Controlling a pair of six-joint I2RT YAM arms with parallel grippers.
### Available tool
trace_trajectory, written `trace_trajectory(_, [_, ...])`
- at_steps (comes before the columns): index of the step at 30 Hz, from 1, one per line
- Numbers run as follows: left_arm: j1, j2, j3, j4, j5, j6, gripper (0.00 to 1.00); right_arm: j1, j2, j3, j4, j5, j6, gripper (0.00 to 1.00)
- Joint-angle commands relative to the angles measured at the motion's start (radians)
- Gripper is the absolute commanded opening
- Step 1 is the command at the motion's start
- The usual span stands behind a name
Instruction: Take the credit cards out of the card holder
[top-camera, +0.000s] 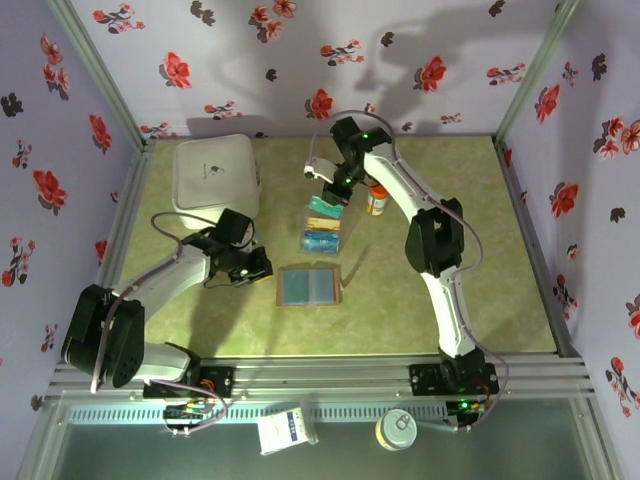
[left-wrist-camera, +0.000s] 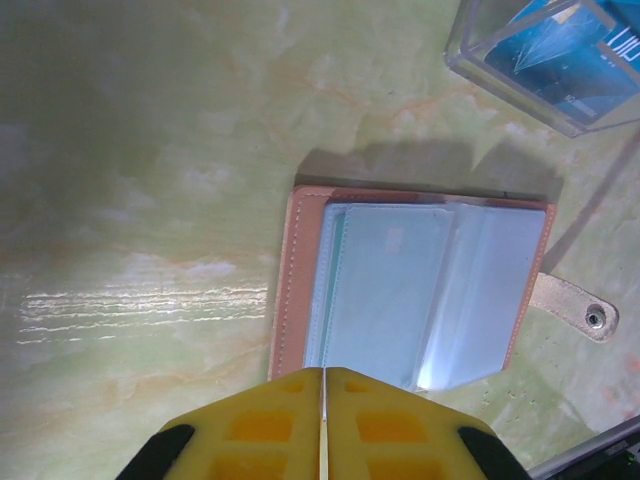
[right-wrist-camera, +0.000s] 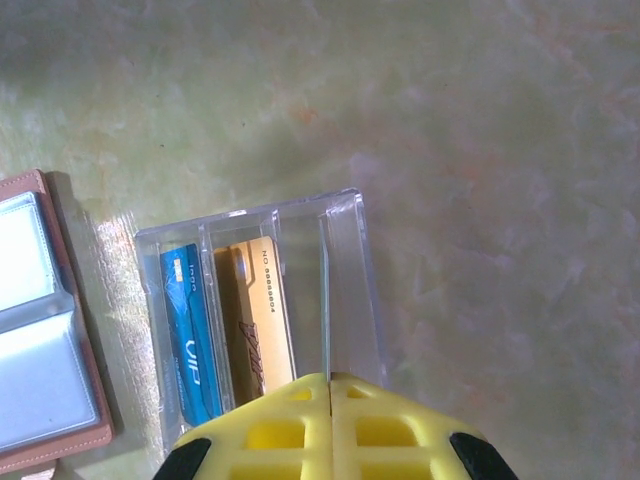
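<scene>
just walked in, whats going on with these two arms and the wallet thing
They are emptying a card holder, which lies open on the table. A blue card and a gold card sit in the clear tray beside it. The right pincer hangs shut over the tray, and the left pincer hangs shut at the holder's edge. The right one holds a teal card, the left one nothing. Whether cards remain in the sleeves is unclear.
</scene>
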Motion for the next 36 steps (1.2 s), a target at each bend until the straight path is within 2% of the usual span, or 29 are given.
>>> trace_trajectory(1, [0.012, -0.013, -0.013, -0.022, -0.020, 0.003, 0.08, -0.004, 0.045, 0.042, -0.007, -0.016, -0.025, 0.00])
trace_trajectory(15, [0.021, 0.038, -0.008, -0.006, -0.009, 0.009, 0.08, -0.006, 0.079, 0.043, -0.033, -0.030, -0.032, 0.00])
trace_trajectory(27, [0.021, 0.034, -0.020, 0.001, -0.008, 0.005, 0.08, -0.003, 0.113, 0.055, -0.086, -0.095, -0.054, 0.00])
trace_trajectory(33, [0.024, 0.035, -0.019, -0.002, -0.005, 0.002, 0.08, -0.004, 0.111, 0.085, -0.071, -0.082, -0.023, 0.16])
trace_trajectory(36, [0.024, 0.037, -0.014, -0.001, -0.003, 0.006, 0.08, -0.007, 0.077, 0.084, -0.032, -0.067, 0.007, 0.19])
